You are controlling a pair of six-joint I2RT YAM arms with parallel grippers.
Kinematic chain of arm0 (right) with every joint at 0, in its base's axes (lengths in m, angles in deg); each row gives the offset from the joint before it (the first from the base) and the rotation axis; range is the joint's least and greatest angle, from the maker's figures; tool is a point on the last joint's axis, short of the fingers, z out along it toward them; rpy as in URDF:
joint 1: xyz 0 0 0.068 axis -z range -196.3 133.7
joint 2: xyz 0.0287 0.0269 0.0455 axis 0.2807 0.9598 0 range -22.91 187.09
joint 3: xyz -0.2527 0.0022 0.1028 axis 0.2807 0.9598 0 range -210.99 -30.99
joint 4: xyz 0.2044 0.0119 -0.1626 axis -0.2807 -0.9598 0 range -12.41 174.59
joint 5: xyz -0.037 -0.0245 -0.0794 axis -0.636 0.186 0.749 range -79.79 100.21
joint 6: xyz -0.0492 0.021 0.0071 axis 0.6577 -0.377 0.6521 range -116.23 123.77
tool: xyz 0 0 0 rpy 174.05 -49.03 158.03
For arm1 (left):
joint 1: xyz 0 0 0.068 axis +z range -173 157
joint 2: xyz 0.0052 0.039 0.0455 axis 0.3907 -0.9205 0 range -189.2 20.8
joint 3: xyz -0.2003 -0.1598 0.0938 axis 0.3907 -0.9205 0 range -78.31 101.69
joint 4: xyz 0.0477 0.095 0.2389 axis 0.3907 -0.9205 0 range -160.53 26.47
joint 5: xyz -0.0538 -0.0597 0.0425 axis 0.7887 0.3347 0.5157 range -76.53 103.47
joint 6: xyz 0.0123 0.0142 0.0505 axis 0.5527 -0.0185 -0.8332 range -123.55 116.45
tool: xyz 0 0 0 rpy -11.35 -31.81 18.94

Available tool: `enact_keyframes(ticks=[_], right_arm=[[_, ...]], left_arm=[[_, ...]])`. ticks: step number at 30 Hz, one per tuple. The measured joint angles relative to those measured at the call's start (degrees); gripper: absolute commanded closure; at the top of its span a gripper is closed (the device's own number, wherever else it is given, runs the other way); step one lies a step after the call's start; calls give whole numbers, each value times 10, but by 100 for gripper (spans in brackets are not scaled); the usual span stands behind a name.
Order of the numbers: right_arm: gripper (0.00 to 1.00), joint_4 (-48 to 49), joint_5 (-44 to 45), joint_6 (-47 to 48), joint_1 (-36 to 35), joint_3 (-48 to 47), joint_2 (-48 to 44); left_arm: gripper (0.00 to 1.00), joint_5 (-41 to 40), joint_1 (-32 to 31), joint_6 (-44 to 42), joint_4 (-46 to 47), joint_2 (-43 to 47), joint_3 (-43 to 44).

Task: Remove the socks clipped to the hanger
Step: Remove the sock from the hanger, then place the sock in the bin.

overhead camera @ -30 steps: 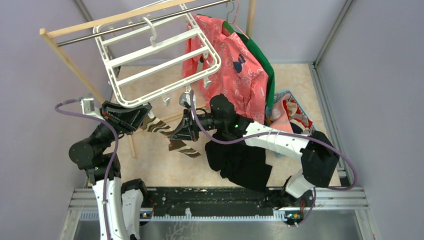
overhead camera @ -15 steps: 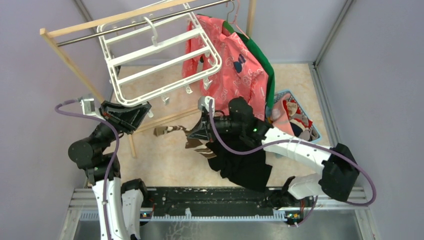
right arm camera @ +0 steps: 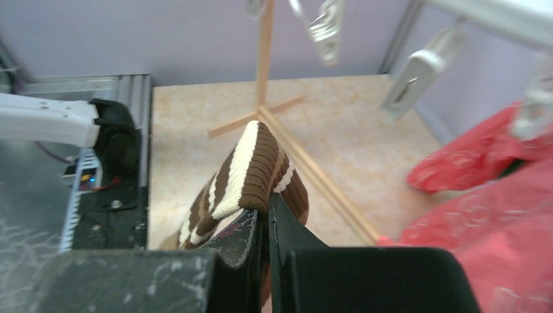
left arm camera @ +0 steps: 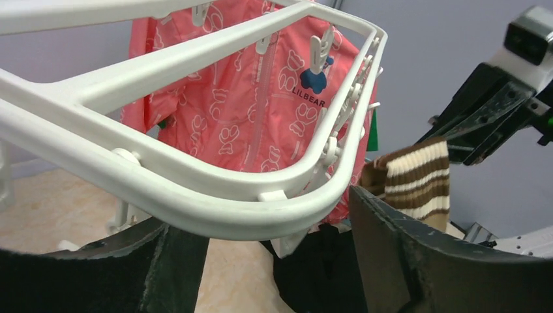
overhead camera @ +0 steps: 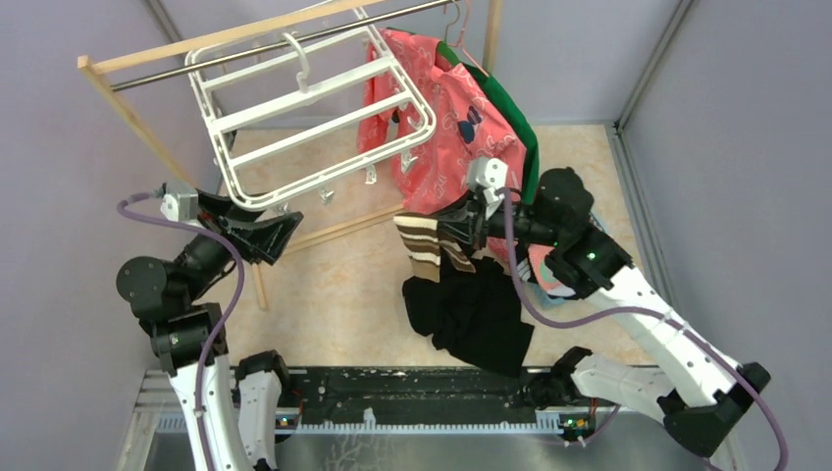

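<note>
The white hanger [overhead camera: 294, 108] hangs tilted from the rail, with small clips [overhead camera: 371, 177] dangling from its near edge. My left gripper [overhead camera: 282, 232] is open just under the hanger's near corner. In the left wrist view the hanger's rim [left arm camera: 228, 208] crosses above the gap between the dark fingers [left arm camera: 424, 261], and nothing is held. My right gripper [overhead camera: 469, 228] is shut on a brown-and-cream striped sock [overhead camera: 430, 243], which it holds in the air right of the hanger. In the right wrist view the sock [right arm camera: 248, 173] drapes over the closed gripper [right arm camera: 266, 215].
A pink printed shirt [overhead camera: 461, 128] and a green garment [overhead camera: 515, 118] hang behind the right gripper. A black cloth heap [overhead camera: 471, 314] lies on the floor below the sock. The wooden rack's post [overhead camera: 147, 132] and foot bars [overhead camera: 334, 231] stand beside the left gripper.
The right gripper pulled the striped sock off the hanger and carried it right, toward the pink shirt. The left gripper has opened below the hanger's corner and its arm drew back slightly.
</note>
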Motion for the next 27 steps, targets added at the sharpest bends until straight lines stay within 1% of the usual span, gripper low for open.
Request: enact_keyframes(ticks=[1,2,5,7,10,14,18,20,24,27], right_arm=[[100,-21,12,14,5,-15,-11],[100,-38,26,26,9,-27,-20],[100,-87,96,63,19,-64,-44],[100,-119,161,86,28,-92,-54],[100,-154,244,114,45,-122,-61],[100,-184,326,135,76,-135,-79],[100,-206,381,145,120,-135,-96],[100,-209,403,148,142,-134,-103],[100,-206,447,158,176,-126,-116],[100,-204,487,168,202,-93,-134]], left_arm=[[3,-1,0,-32,-34,-1,14],[1,-2,0,-61,-64,-2,27],[1,-16,0,-171,-173,-5,71],[1,-38,0,-239,-236,-6,96],[1,-94,0,-350,-325,-6,127],[1,-181,0,-464,-405,-5,134],[1,-246,0,-529,-449,-5,130],[1,-261,0,-545,-459,-5,125],[1,-264,0,-564,-470,-5,114],[1,-252,0,-574,-477,-5,109]])
